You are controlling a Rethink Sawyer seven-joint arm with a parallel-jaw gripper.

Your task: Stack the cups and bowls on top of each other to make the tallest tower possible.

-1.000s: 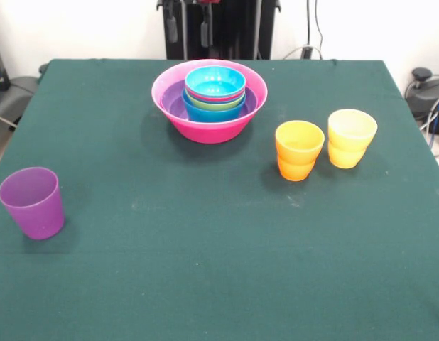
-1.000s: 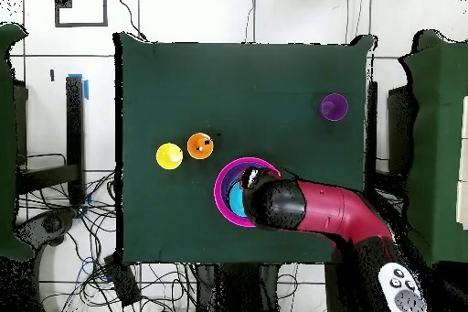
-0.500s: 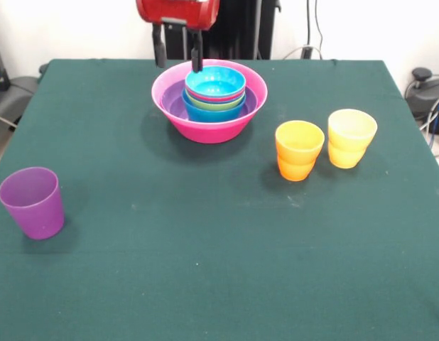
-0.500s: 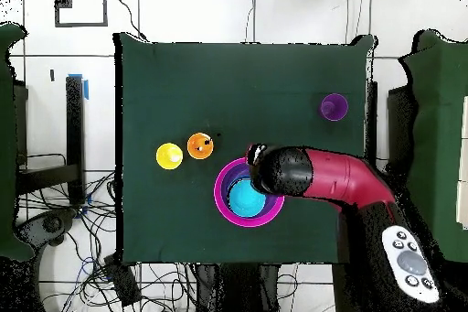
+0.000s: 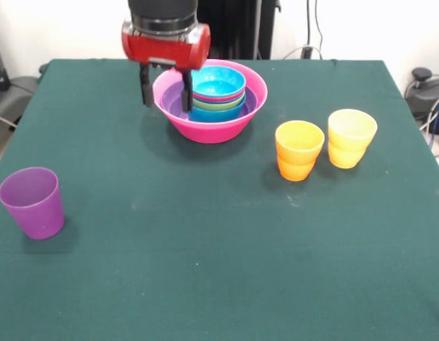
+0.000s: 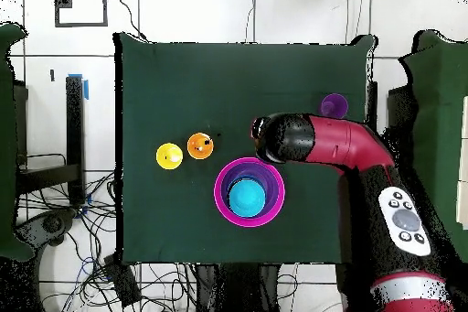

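Red-cased, your hand (image 5: 165, 89) hangs unclenched, clear of the tower's (image 5: 209, 99) hot-pink rim; no writing is readable.

no readable text, no labels, no brand marks, no numbers on anything in view
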